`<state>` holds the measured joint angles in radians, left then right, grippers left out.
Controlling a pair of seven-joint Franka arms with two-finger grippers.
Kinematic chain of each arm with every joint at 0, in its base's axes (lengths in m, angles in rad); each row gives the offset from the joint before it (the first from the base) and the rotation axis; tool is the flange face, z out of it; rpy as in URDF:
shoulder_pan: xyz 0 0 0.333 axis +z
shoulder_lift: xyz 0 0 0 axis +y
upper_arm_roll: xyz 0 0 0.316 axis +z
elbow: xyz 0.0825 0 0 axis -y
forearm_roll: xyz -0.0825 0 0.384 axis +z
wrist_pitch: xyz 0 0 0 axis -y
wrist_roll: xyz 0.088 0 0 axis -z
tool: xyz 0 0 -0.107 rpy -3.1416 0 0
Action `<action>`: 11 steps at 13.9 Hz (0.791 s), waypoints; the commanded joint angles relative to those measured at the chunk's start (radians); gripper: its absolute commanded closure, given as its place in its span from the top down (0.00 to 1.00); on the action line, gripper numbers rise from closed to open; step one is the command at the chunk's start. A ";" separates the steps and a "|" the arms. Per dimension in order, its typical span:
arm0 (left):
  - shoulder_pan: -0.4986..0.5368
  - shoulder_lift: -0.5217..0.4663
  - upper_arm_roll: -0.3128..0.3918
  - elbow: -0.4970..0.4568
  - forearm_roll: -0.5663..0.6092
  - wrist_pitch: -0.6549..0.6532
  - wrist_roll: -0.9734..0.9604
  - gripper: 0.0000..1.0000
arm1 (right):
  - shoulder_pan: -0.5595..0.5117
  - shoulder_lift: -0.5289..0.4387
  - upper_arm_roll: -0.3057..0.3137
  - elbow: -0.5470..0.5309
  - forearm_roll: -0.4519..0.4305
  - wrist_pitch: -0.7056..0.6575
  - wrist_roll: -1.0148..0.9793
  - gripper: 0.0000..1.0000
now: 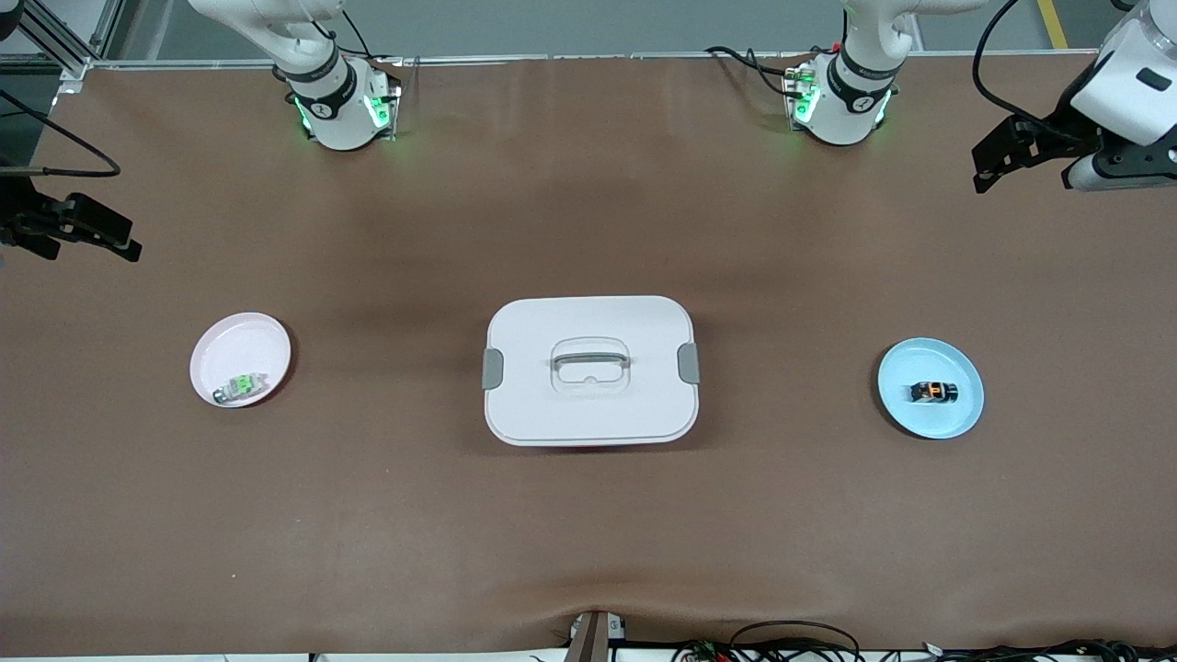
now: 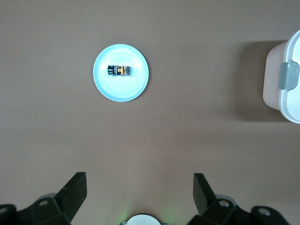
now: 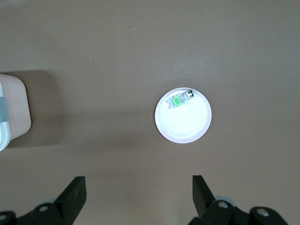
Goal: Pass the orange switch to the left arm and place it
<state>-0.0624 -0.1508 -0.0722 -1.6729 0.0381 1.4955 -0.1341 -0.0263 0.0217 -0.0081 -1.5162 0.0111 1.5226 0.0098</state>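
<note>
While the orange switch (image 1: 932,392) lies on the blue plate (image 1: 956,418) (toward the left arm's end from the box (image 1: 589,414)), the left gripper (image 2: 139,192) hangs well apart above the bench, fingers (image 2: 75,190) wide; the right gripper (image 3: 138,193) likewise.

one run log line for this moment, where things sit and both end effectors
orange switch: on blue plate | box: mid-table, shut | left end effector: open, empty | right end effector: open, empty

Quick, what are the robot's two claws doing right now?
Left gripper: open, holding nothing, above bare table.
Right gripper: open, holding nothing, above bare table.
</note>
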 commanded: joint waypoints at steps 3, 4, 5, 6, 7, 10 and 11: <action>0.010 0.030 0.014 0.047 -0.021 0.005 0.036 1.00 | 0.003 -0.005 0.002 0.004 -0.008 -0.005 0.006 1.00; 0.010 0.033 0.014 0.054 -0.030 0.005 0.036 1.00 | 0.003 -0.006 0.002 0.004 -0.006 -0.005 0.006 1.00; 0.012 0.045 0.014 0.061 -0.040 0.005 0.036 1.00 | 0.003 -0.005 0.002 0.004 -0.005 -0.004 0.006 1.00; 0.012 0.049 0.014 0.068 -0.041 0.005 0.036 1.00 | 0.003 -0.006 0.002 0.004 -0.005 -0.005 0.006 1.00; 0.012 0.054 0.014 0.071 -0.041 0.005 0.033 1.00 | 0.003 -0.006 0.002 0.004 -0.002 -0.009 0.006 1.00; 0.012 0.063 0.014 0.082 -0.043 0.005 0.021 1.00 | 0.003 -0.006 0.002 0.004 -0.003 -0.007 0.006 1.00; 0.012 0.063 0.014 0.082 -0.043 0.005 0.019 1.00 | 0.000 -0.006 0.002 0.004 -0.003 -0.007 0.004 1.00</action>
